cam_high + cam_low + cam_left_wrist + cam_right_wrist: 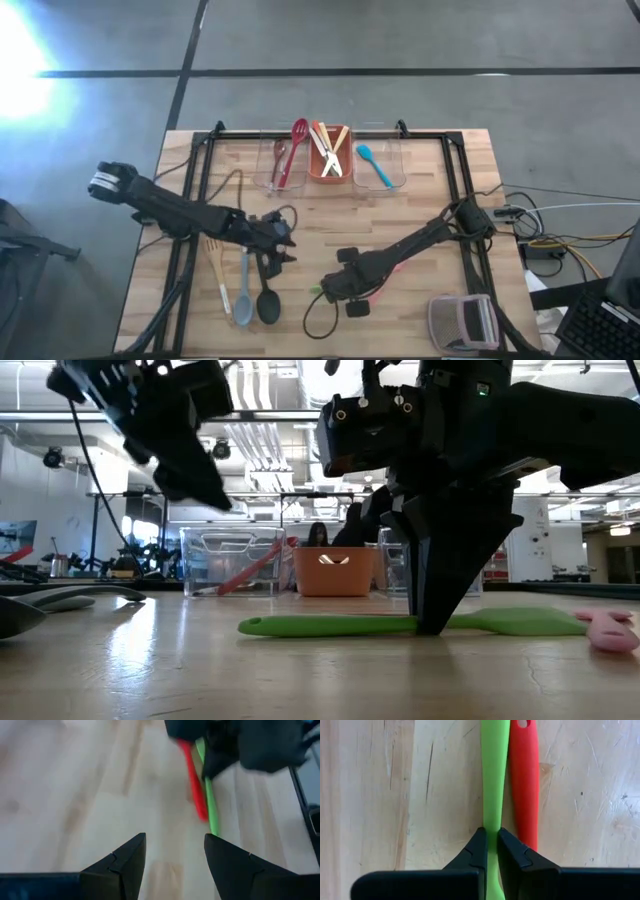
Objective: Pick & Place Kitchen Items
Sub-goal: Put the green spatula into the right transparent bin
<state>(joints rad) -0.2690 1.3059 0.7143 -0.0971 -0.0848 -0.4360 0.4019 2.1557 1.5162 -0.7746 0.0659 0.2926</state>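
right gripper (491, 842) is down at the table near the front, centre-right, fingers pinched onto the handle of the green spoon (494, 775); green spoon lies flat on the wood, not lifted yet by the low view; its long axis runs straight ahead of the right gripper, in line with the fingers, so the pinch is across the narrow handle; red spoon (524, 780) lies parallel and touching it along one side, just outside one finger, not in the pinch; risk I'd flag: lifting may drag the red one; left gripper (175, 852) hovers above the table left of centre, fingers spread and holding nothing, pointed toward the same pair of spoons; right arm is clearly the nearer one, already on the item; bins (330, 165) sit at the far edge, well apart from the grasp, so next move likely lift then carry far
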